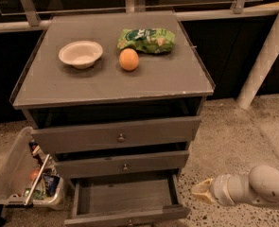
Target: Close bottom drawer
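bottom drawer [125, 196] seen pulled out, slide axis running back under bench [129, 86] | gripper [203, 191] placed beside drawer's right front corner, front panel lying leftward in view | grasp state cannot be told

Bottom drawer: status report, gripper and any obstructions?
Gripper low, right of the cabinet, near the drawer's front corner, not touching. Bottom drawer pulled out, not closed. Nothing seen blocking its path; clear bin sits left of it.
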Available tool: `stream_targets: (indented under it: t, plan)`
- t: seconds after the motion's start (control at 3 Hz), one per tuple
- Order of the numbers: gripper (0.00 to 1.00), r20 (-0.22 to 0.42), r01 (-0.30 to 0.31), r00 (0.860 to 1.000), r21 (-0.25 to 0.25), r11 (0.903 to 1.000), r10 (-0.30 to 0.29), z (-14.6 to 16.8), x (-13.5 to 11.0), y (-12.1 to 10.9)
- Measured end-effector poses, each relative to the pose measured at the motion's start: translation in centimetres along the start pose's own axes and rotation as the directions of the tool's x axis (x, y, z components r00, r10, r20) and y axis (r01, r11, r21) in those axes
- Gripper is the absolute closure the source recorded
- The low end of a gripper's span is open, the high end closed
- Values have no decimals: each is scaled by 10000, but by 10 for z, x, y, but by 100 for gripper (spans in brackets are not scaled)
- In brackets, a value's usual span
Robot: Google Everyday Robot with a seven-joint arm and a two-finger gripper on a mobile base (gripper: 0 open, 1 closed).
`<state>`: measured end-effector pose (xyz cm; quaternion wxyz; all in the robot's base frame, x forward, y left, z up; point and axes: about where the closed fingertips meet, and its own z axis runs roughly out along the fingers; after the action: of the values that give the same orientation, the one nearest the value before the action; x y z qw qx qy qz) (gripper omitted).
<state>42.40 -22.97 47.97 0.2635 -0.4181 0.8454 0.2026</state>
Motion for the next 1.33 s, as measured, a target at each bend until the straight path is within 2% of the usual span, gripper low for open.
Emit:
stream_targets:
  t: [0.33,0.67,1.0,1.33]
  plan:
    - [100,211,-128,9997,-163,9998,132,9,10,-4]
    - [100,194,-123,9997,-161,9998,126,9,9,-3]
    - [100,-54,-184,9998,-175,9997,183,26,14,-1]
    - [100,-385,-38,9993,-130,9999,33,69,31,9]
